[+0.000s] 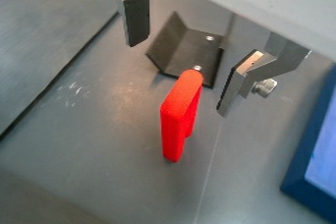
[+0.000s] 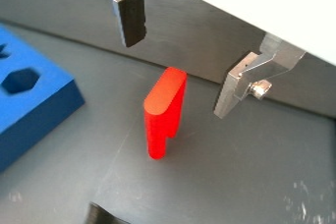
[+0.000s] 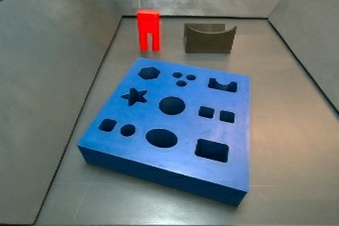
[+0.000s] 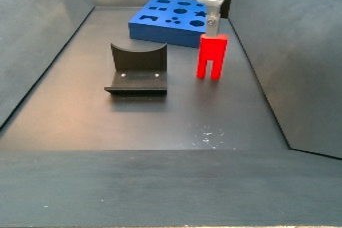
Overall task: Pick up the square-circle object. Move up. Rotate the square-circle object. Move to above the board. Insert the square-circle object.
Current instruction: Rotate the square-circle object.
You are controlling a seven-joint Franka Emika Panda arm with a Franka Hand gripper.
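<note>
Above the upright square-circle object (image 1: pixel 180 120), in both wrist views, the claw (image 2: pixel 182 59) hangs open, fingers clear of its sides. In a side view, the board (image 3: pixel 172 121) lies apart; the fixture (image 4: pixel 138 69) stands nearby.

Lab test rig: grey walled bin (image 4: pixel 54 62), fixture (image 4: pixel 136 70), claw (image 2: pixel 184 61) overhead.

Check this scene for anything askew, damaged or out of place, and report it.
Nothing stands out. The square-circle object stands upright on the floor beside the fixture, the board lies flat and intact, and the gripper hangs open above the red piece, holding nothing.
</note>
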